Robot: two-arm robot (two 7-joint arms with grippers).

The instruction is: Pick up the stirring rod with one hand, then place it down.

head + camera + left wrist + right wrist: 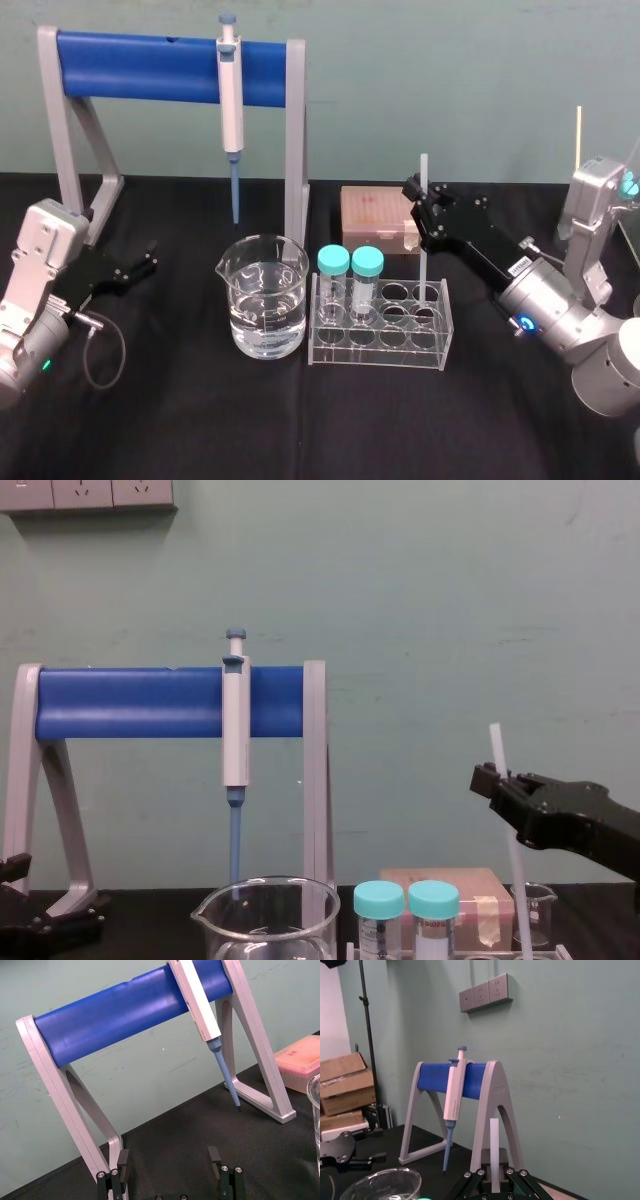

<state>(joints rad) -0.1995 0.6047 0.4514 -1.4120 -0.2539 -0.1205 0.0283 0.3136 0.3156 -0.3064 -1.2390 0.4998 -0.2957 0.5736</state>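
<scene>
The stirring rod is a thin whitish rod standing nearly upright, its lower end down in the back right hole of the clear tube rack. My right gripper is shut on it about a third of the way down from its top. The right wrist view has the rod rising from between the fingers. From the chest, the rod sticks out above the gripper and runs on below it. My left gripper rests at the far left of the table, open and holding nothing.
A glass beaker of water stands left of the rack. Two teal-capped vials sit in the rack's left holes. A grey pipette hangs on the blue-barred stand behind. A pink tip box lies behind the rack.
</scene>
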